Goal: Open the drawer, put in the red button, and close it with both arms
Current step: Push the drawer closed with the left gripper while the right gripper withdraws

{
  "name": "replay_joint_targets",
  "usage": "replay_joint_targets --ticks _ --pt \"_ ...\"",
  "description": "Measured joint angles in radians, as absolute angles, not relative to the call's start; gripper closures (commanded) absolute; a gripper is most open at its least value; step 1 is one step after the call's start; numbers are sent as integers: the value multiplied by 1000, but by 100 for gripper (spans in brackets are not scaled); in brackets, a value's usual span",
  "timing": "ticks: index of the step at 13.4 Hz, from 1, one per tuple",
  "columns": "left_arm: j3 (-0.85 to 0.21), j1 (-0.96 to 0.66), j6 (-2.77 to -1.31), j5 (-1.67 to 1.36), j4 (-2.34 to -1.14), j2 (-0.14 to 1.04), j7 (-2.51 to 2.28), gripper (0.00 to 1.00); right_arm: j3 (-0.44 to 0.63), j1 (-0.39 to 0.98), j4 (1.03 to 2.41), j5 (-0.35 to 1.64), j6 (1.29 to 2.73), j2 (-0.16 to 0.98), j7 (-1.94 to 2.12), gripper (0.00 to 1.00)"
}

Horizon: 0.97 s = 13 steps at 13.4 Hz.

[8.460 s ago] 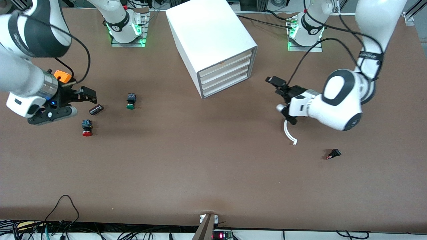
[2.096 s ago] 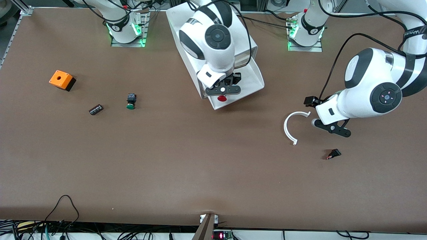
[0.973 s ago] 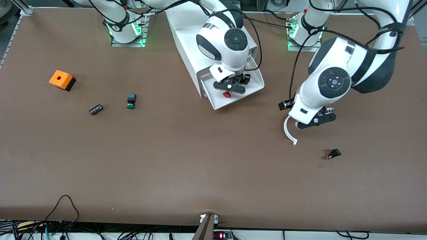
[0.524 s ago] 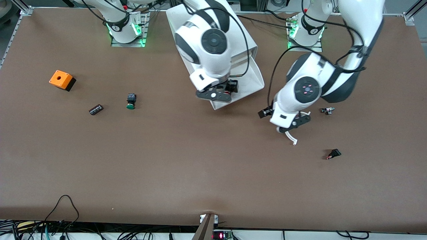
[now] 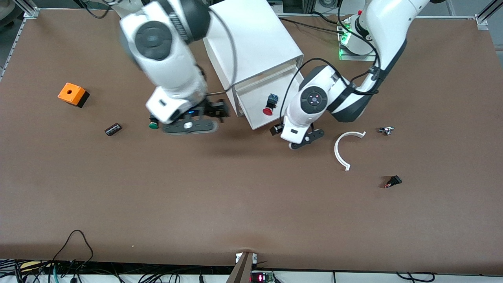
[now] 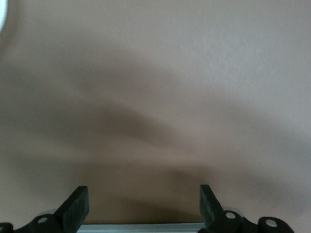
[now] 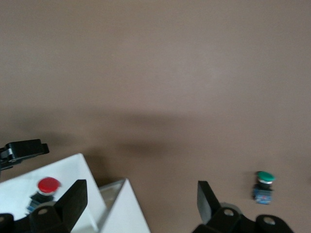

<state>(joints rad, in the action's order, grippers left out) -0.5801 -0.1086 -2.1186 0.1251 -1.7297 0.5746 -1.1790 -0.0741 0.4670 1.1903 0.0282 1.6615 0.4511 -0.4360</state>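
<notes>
A: R hand (image 5: 196, 125) open, empty, has pulled off the drawer (image 5: 257, 106), now over counter (image 5: 235, 196) by green button (image 5: 153, 125).
B: Red button (image 5: 268, 106)?
A: Dropped, lying in open drawer. L hand (image 5: 303, 138) open, moved in at drawer's front corner.
B: So just closing left, imo.

The small red-capped push button on its black body (image 5: 268, 105) now lies released in the pulled-out shallow white plastic drawer (image 5: 257, 122). The right pincer (image 5: 190, 125), jaws spread, has left the drawer and hangs over the table beside the cabinet. The left pincer (image 5: 301, 140), open, has swung in from the white plastic arc (image 5: 342, 151) to the drawer's front corner.
</notes>
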Motion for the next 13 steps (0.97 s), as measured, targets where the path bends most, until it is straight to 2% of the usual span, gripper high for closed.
replay_joint_targets --ticks 4,8,11,13 --pt "-654 -116 -2130 102 -1757 579 -1200 0 -64 292 1227 62 1549 364 -118 0" --pt "-707 -122 -2167 82 -1794 598 -1201 0 -58 132 1410 80 1538 193 130 0" --pt "-737 -122 -2173 73 -1799 626 -1202 0 -36 68 1527 80 1537 76 241 0" --pt "-752 -122 -2174 45 -1800 639 -1202 0 -7 64 1557 79 1537 46 280 0"
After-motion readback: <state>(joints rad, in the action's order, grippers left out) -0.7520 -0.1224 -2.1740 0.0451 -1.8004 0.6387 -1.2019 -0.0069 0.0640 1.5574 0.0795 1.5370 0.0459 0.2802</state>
